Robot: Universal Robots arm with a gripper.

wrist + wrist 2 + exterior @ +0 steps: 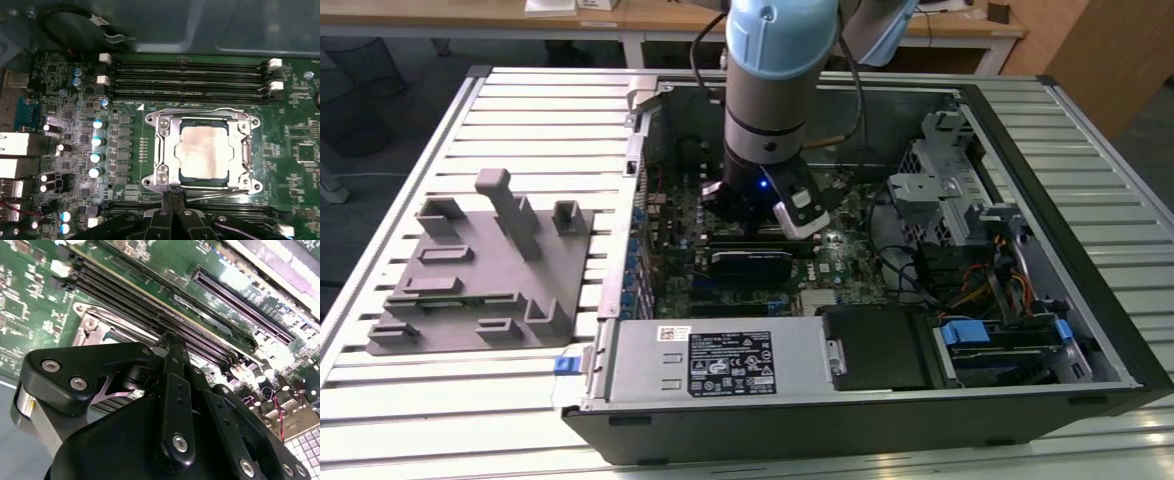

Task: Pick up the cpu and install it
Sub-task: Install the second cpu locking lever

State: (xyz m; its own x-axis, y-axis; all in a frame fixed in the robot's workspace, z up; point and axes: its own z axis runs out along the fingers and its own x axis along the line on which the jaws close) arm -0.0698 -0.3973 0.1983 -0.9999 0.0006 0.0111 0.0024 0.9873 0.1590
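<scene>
The cpu (205,152), a square chip with a silvery top, lies in its socket on the green motherboard, and the metal socket frame (164,150) is folded down around it. The thin socket lever (215,191) runs along the frame's near side. My gripper (172,199) is shut, with its black fingertips pressed together right at the end of that lever, beside the frame's edge. In the second wrist view the gripper (170,342) hangs low over the board beside a corner of the socket (90,322). In the exterior view the gripper (750,215) reaches down into the open computer case (1067,200).
A grey plastic tray (480,270) with upright blocks lies on the slatted table at the exterior view's left. Memory slots (185,75) run beside the socket. A power supply (720,365), a drive cage and cables crowd the case's near side and the exterior view's right.
</scene>
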